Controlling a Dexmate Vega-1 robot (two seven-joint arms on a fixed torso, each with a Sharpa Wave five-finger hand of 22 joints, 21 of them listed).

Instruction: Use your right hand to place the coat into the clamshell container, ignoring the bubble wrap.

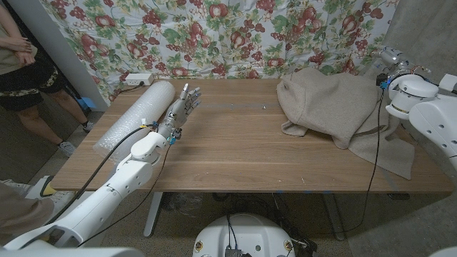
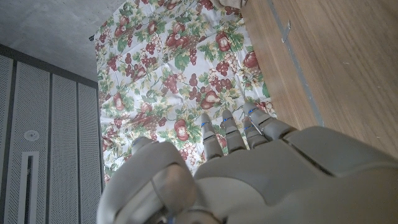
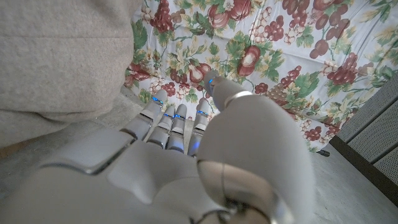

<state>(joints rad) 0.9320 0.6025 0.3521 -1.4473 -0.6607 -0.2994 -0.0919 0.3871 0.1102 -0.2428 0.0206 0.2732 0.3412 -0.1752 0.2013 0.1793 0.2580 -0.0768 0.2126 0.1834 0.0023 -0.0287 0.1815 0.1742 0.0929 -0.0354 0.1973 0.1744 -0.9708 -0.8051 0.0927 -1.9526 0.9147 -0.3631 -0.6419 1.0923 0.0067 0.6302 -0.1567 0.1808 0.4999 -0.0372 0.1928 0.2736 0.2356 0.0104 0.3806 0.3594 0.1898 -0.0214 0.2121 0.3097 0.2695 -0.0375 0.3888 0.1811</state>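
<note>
**Risk: coat slides off counter edge**

Head view: coat [image 1: 335, 107] lies heaped at the counter [image 1: 228, 143] right end, overhanging; snagging could drag it off. Left hand [image 1: 182, 107] spread, empty.

Right wrist view: right hand [image 3: 186, 162] beside coat; part open, empty.

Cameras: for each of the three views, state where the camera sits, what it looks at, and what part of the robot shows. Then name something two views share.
Head view: from the robot's head, down over the table, coat and bubble wrap; both arms show.
Left wrist view: behind the left hand, facing the floral cloth.
Right wrist view: behind the right hand, facing coat and cloth.
Shared: head and right wrist views both show the coat.
</note>
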